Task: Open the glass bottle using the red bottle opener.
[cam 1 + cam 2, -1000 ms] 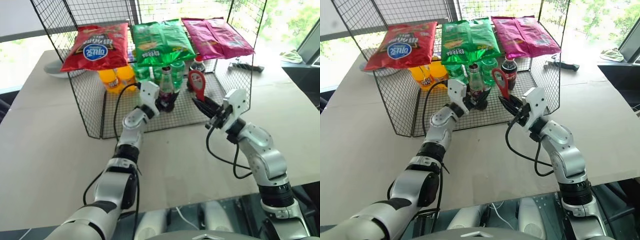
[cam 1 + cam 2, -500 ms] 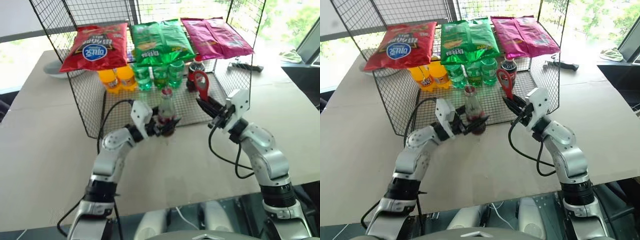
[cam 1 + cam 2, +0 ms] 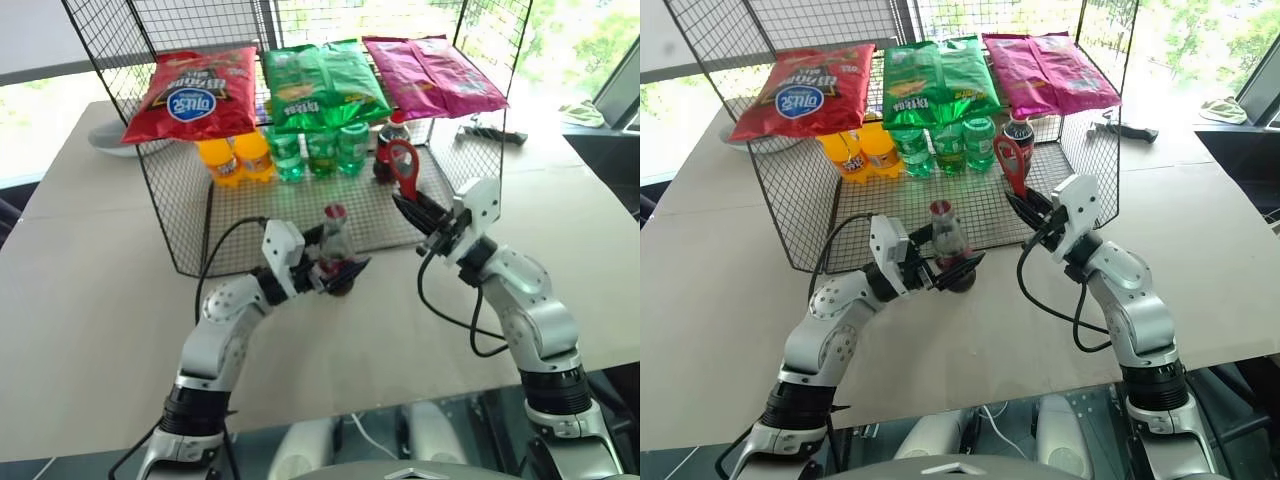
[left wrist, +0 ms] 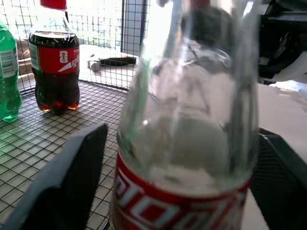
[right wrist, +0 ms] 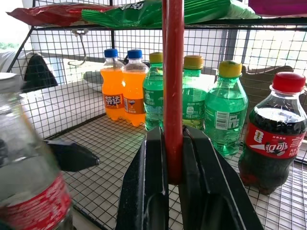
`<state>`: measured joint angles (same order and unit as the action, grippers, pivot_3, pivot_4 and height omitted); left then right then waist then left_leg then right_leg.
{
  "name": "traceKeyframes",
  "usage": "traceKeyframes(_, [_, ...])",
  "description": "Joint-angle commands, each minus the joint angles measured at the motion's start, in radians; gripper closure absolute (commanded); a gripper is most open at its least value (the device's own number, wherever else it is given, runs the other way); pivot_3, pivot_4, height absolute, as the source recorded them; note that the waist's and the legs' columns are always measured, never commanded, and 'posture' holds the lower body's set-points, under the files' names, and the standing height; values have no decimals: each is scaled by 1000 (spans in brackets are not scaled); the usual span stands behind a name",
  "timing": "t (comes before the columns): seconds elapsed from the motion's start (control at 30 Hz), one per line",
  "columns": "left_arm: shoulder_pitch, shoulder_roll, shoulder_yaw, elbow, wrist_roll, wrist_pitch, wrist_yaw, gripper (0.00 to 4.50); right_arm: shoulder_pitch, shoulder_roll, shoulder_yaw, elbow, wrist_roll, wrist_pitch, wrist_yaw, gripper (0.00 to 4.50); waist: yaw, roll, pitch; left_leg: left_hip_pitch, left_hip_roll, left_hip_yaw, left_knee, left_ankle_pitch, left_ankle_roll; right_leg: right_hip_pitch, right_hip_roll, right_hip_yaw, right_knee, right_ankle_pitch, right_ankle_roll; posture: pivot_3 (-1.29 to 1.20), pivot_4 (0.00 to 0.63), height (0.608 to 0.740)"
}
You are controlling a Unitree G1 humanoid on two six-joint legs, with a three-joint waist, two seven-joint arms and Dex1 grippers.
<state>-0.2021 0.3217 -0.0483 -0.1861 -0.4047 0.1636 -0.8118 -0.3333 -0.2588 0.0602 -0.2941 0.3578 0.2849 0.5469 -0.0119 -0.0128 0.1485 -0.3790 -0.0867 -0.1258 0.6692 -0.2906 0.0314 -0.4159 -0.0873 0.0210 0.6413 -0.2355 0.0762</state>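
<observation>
The glass bottle [image 3: 334,238] stands upright on the table just in front of the wire rack's front edge, its cap on. My left gripper [image 3: 335,272] is open, one black finger on each side of the bottle's lower part at the red label. In the left wrist view the bottle [image 4: 187,120] sits between the two fingers [image 4: 72,182]. To the right and a little higher, my right gripper [image 3: 408,208] is shut on the handle of the red bottle opener [image 3: 401,165], whose ring head points up. The opener's handle [image 5: 172,96] rises upright from the closed fingers.
The wire rack [image 3: 200,200] holds orange bottles [image 3: 235,158], green bottles [image 3: 320,150] and a plastic cola bottle [image 3: 393,140] at its back. Three snack bags [image 3: 320,85] lie on its top shelf. A black tool [image 3: 490,132] lies on the table at the far right.
My left arm drew the glass bottle out of the rack toward me and set it at the front edge. Its fingers then spread apart. The right arm and opener stayed put.
</observation>
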Motion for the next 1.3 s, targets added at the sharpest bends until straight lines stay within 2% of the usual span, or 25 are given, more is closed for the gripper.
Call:
traceKeyframes(0.03, [11,-4,6,-53,-25,-38,-15,49,-18,-2,-11,-13,5,-20,3,4500,0,0,0,0,0,0,0,0,0,0,0,0,0,0,0,0,150,740])
traceKeyframes(0.33, [23,-11,21,-99,-93,-71,-42,49,-28,-3,-9,4,3,-24,12,4500,0,0,0,0,0,0,0,0,0,0,0,0,0,0,0,0,150,740])
traceKeyframes(1.27, [48,-1,30,-47,-47,-179,-35,49,-33,0,1,21,-2,-35,31,4500,0,0,0,0,0,0,0,0,0,0,0,0,0,0,0,0,150,740])
traceKeyframes(1.3, [45,1,29,-42,-42,-184,-39,284,-35,1,1,23,-2,-37,32,4500,0,0,0,0,0,0,0,0,0,0,0,0,0,0,0,0,150,740])
